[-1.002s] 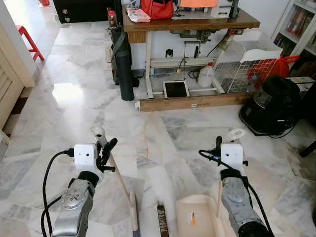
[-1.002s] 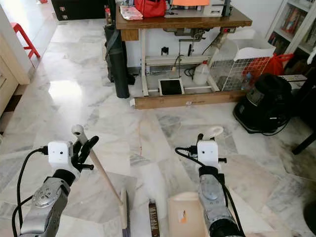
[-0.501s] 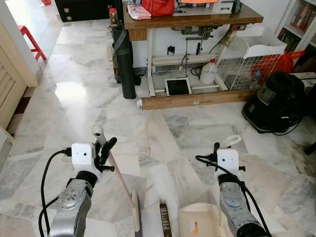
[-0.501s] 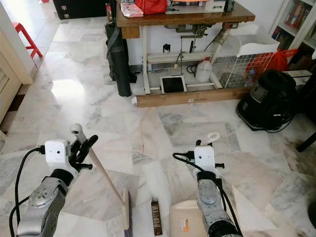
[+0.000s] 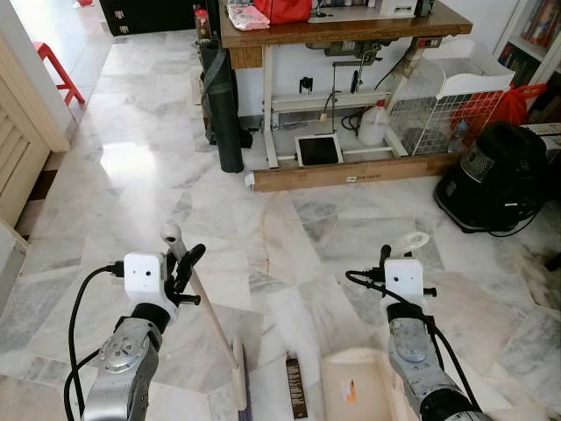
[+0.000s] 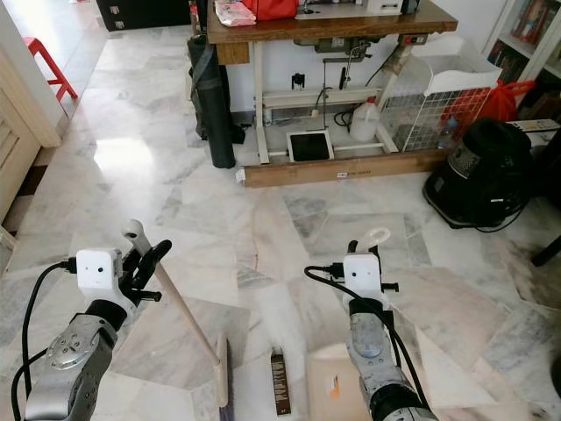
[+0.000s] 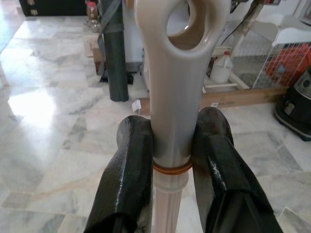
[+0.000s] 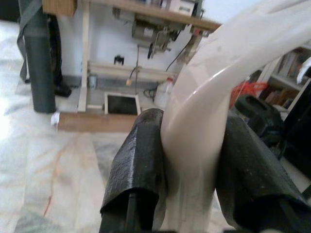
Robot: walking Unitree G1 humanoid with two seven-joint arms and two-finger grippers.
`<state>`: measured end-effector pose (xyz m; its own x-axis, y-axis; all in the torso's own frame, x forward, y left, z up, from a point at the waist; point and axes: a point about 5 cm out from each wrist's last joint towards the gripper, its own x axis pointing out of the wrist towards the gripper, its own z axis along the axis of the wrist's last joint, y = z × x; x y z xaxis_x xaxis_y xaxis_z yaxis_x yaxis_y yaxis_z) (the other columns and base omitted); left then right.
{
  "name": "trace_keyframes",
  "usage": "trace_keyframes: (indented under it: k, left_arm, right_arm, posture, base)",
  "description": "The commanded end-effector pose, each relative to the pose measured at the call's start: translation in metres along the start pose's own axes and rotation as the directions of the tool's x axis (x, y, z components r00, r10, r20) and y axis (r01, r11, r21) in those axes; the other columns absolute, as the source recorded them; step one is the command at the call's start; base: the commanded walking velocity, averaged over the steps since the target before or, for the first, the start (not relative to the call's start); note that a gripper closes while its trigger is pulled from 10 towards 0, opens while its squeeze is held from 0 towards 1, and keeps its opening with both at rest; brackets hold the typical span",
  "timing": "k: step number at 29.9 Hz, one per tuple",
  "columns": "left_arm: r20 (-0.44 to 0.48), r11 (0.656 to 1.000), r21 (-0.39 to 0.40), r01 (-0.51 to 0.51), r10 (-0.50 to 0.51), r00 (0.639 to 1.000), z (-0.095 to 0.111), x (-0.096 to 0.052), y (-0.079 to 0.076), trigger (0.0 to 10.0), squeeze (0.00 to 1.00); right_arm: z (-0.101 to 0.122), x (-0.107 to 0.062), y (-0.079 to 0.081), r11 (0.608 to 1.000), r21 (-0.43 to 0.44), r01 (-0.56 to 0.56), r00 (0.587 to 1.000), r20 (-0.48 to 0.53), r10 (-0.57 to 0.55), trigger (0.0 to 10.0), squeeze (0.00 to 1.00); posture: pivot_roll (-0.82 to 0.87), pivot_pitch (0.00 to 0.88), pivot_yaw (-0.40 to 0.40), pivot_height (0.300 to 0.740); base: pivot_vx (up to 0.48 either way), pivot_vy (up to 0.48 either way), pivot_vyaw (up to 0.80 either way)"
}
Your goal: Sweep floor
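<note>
My left gripper [image 5: 186, 268] is shut on the cream broom handle [image 5: 211, 321]. The handle slants down to the broom head [image 5: 238, 382] on the marble floor. In the left wrist view both black fingers [image 7: 130, 167] clamp that handle [image 7: 171, 102] just under its hanging hole. My right gripper [image 5: 387, 260] is shut on the upright handle [image 8: 201, 111] of the cream dustpan [image 5: 358, 388], which rests on the floor before me. A small dark brown packet [image 5: 295, 397] lies flat between broom head and dustpan.
A wooden table [image 5: 351, 28] stands ahead with a plank [image 5: 351, 174] along its foot. A dark rolled bag [image 5: 223, 105] leans at its left leg. A white wire basket [image 5: 438, 114] and black vacuum cleaner [image 5: 495, 175] are at the right. A wooden door [image 5: 22, 158] is at left.
The whole view has shifted slightly, so the furniture sits a little higher in the picture. Both grippers keep their hold, and broom, packet and dustpan stay in the same arrangement.
</note>
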<state>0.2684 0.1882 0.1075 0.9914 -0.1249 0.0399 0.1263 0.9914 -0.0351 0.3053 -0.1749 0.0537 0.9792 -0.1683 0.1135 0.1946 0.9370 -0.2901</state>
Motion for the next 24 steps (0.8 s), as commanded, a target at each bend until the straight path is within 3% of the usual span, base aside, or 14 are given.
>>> trace_keyframes:
  k: [1,8,21,24]
  left_arm:
    - [0.045,1.000,0.013,0.000,0.000,0.999,0.010,-0.001,-0.001,10.0,0.00]
    - [0.065,1.000,0.029,-0.008,0.006,0.998,0.014,0.000,0.000,10.0,0.00]
    - [0.077,0.999,0.022,0.028,-0.030,0.997,0.022,-0.002,-0.007,10.0,0.00]
    - [0.074,0.999,0.021,0.030,-0.032,0.997,0.022,-0.002,-0.007,10.0,0.00]
  right_arm:
    - [0.013,0.007,0.000,1.000,0.006,0.010,0.997,0.072,-0.011,10.0,0.00]
    - [0.014,0.007,0.005,1.000,0.021,-0.001,0.997,0.075,-0.001,10.0,0.00]
    - [-0.014,-0.021,0.025,0.998,-0.006,-0.068,0.996,-0.061,0.068,10.0,0.00]
    - [-0.014,-0.021,0.027,0.997,-0.002,-0.078,0.995,-0.062,0.078,10.0,0.00]
  posture:
    - [0.18,0.135,0.019,0.740]
    - [0.18,0.144,0.019,0.740]
    - [0.23,0.163,0.022,0.740]
    - [0.22,0.163,0.023,0.740]
  base:
    - [0.000,0.000,0.00]
    - [0.000,0.000,0.00]
    - [0.000,0.000,0.00]
    - [0.000,0.000,0.00]
